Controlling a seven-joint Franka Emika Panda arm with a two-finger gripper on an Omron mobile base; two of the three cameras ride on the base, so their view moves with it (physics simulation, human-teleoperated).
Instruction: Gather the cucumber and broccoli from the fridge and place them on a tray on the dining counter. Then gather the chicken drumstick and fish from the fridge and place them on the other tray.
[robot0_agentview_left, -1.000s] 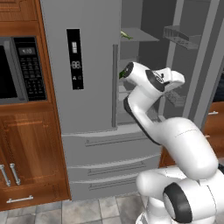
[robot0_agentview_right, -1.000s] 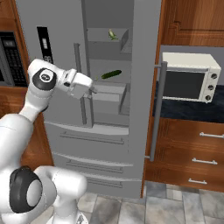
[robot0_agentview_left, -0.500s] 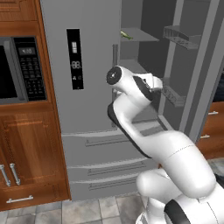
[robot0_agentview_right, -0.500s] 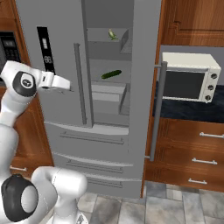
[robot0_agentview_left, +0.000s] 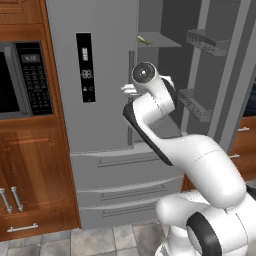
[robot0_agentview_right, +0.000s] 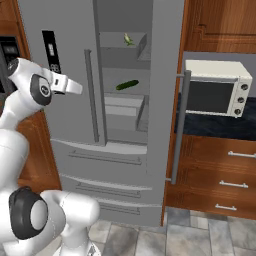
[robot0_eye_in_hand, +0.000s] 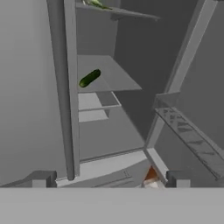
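The fridge (robot0_agentview_right: 67, 130) has its left door closed and its right door swung wide. On a middle shelf inside lies the dark green cucumber (robot0_agentview_right: 127, 85), also in the hand view (robot0_eye_in_hand: 89, 78). A slender yellow-green thing that looks like the fish (robot0_agentview_right: 129, 39) rests on the top shelf (robot0_eye_in_hand: 98, 4) (robot0_agentview_left: 144, 41). My gripper (robot0_eye_in_hand: 109, 181) is open and empty, held in front of the closed left door (robot0_agentview_right: 77, 89) (robot0_agentview_left: 125, 90), well short of the shelves and left of the opening. Broccoli, drumstick, trays and dining counter are out of view.
The open right door (robot0_agentview_right: 167, 100) with its long bar handle (robot0_agentview_right: 179, 130) stands out toward me, its bins (robot0_agentview_left: 207, 40) facing inward. The left door's handle (robot0_eye_in_hand: 68, 87) runs close by the hand. A toaster oven (robot0_agentview_right: 217, 87) sits on the right counter, a microwave (robot0_agentview_left: 20, 75) on the left.
The arm has swung left, carrying the hand from the fridge opening across to the front of the closed left door. The jaws stay wide. The cucumber and fish have not moved.
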